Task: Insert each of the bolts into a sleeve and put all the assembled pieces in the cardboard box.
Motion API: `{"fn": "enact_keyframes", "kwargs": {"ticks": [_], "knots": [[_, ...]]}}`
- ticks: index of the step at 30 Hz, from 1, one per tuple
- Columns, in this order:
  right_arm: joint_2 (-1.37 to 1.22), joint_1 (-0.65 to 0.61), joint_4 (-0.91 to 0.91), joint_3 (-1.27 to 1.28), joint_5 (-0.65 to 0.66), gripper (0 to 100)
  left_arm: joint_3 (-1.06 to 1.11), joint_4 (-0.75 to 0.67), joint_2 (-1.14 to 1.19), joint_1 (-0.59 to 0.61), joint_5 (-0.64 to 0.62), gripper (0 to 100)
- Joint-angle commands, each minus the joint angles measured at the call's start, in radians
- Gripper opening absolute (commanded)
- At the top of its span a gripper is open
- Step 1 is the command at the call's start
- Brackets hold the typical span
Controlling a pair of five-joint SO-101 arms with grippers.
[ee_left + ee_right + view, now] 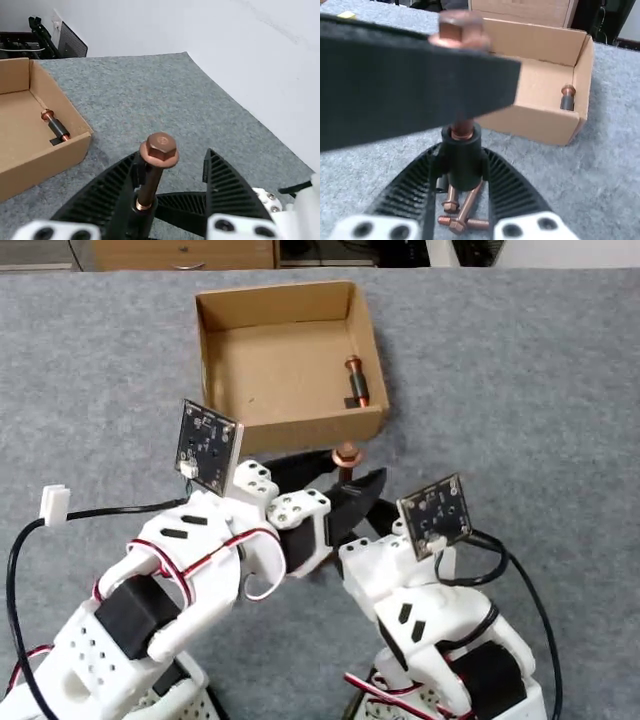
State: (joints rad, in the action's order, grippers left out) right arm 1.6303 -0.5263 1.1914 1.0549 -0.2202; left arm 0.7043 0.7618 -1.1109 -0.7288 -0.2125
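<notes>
Sleeve (pixel 462 160) is pinched upright by right claw (pixel 461 152), near cardboard box (pixel 300 425). Bolt (pixel 159 150) is seated in it. Left claw (pixel 172 160) is spread around the bolt. One assembled piece (pixel 356 385) is contained in the box. Loose bolts (pixel 457 215) are seen on the bench (pixel 520 390).

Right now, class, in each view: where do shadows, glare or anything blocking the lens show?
High view: even light, soft shadow on the mat under the arms. Left wrist view: a dull sheen on the bolt head, no glare. Right wrist view: the left tool crosses close before the lens; loose bolts lie shaded beneath the sleeve.
</notes>
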Motion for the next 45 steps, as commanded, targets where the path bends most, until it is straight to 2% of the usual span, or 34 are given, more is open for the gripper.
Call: {"fn": "enact_keyframes", "kwargs": {"ticks": [1, 7, 11, 22, 27, 29, 31, 33, 34, 39, 45], "knots": [[0.004, -0.005, 0.000, -0.010, -0.003, 0.1, -0.068, 0.003, -0.012, -0.026, 0.025, 19], [0.004, -0.005, 0.000, -0.024, -0.003, 0.1, -0.052, 0.003, -0.013, -0.012, 0.028, 19], [0.002, -0.004, 0.000, -0.065, -0.003, 0.1, -0.046, -0.005, -0.012, 0.077, 0.026, 19], [0.002, 0.015, 0.002, -0.071, -0.002, 0.1, -0.048, -0.021, -0.013, 0.138, 0.021, 19], [-0.005, 0.116, -0.011, -0.107, -0.002, 0.1, -0.138, -0.075, -0.010, 0.390, 0.020, 18], [-0.007, 0.200, -0.052, -0.150, -0.002, 0.1, -0.138, -0.057, -0.010, 0.519, 0.021, 12], [-0.019, 0.280, -0.118, -0.180, 0.018, 0.1, -0.112, -0.021, -0.010, 0.631, 0.020, 0], [-0.074, 0.331, -0.173, -0.205, 0.058, 0.1, -0.061, 0.032, -0.012, 0.723, 0.020, 4], [-0.119, 0.346, -0.198, -0.225, 0.072, 0.1, -0.035, 0.055, -0.012, 0.761, 0.020, 2], [-0.512, 0.366, -0.250, -0.476, 0.089, 0.1, 0.152, 0.091, -0.013, 0.930, 0.025, 2], [-1.144, 0.364, -0.160, -1.024, 0.089, 0.1, 0.367, 0.083, -0.013, 1.077, 0.034, 2]]}}
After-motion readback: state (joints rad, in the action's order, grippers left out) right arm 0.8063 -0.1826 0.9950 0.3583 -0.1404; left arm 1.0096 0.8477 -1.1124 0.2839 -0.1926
